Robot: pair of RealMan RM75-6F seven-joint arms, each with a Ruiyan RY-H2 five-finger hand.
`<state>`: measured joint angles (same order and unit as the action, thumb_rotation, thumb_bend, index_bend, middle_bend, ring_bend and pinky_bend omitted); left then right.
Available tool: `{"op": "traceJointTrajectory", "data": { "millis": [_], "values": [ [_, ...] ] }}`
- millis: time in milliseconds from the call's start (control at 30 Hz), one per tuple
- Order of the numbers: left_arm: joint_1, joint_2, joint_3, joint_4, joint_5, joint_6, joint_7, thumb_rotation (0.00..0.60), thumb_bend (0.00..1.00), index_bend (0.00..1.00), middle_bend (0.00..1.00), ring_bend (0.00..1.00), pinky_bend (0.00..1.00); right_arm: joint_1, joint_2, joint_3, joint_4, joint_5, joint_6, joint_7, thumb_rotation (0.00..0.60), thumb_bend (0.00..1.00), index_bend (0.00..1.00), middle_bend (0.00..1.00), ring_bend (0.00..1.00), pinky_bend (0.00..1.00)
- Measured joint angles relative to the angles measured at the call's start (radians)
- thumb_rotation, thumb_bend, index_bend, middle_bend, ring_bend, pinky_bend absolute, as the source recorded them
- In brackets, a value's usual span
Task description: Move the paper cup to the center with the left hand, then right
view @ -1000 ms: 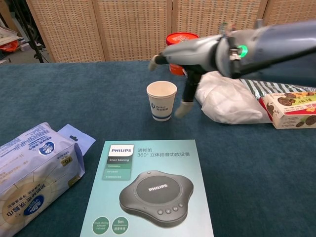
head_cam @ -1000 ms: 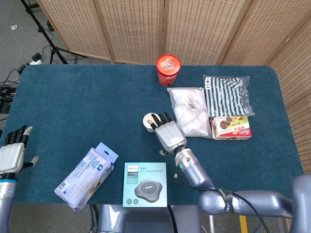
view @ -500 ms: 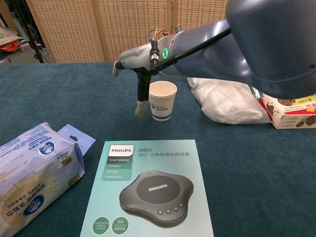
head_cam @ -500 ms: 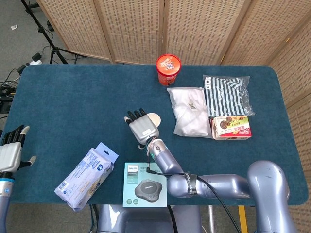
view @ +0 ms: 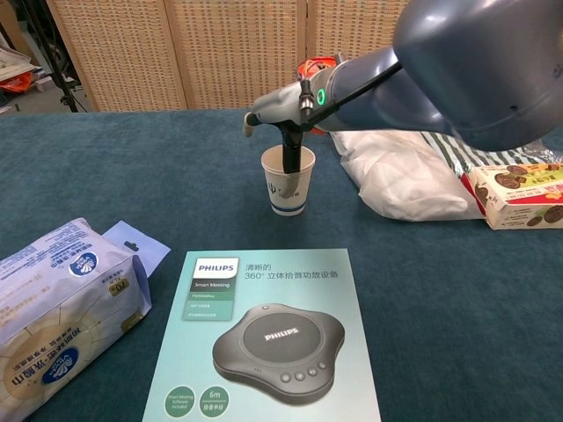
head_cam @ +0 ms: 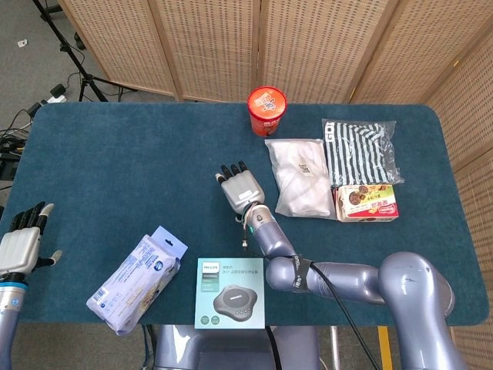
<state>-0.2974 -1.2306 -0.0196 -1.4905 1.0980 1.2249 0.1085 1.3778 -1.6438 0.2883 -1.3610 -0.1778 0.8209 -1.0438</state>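
Wicker screens stand behind the blue table (head_cam: 115, 154). My right hand (head_cam: 239, 186) hovers flat over the cup (view: 288, 180), one finger dipping outside the rim, the rest spread; whether it pinches the wall I cannot tell. I judge I should clamp the rim gently, lift straight, and carry it rightward without crushing. The cup is white paper, upright, empty-looking, mid-table. My left hand (head_cam: 21, 245) waits open at the edge.

bright even light | soft shadows | sharp focus | no glare
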Motion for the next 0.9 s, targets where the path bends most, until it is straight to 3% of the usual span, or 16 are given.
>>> {"op": "traceJointTrajectory", "data": {
  "millis": [567, 900],
  "values": [
    [0.02, 0.008, -0.026, -0.017, 0.03, -0.015, 0.001, 0.6, 0.25, 0.0, 0.0, 0.0, 0.0, -0.001, 0.023, -0.057, -0.013, -0.025, 0.022, 0.089, 0.6, 0.09, 0.07, 0.0, 0.0, 0.0],
    [0.031, 0.014, -0.039, -0.023, 0.04, -0.016, -0.004, 0.6, 0.25, 0.0, 0.0, 0.0, 0.0, -0.005, 0.004, -0.077, 0.041, -0.056, 0.003, 0.137, 0.6, 0.1, 0.08, 0.0, 0.0, 0.0]
  ]
}}
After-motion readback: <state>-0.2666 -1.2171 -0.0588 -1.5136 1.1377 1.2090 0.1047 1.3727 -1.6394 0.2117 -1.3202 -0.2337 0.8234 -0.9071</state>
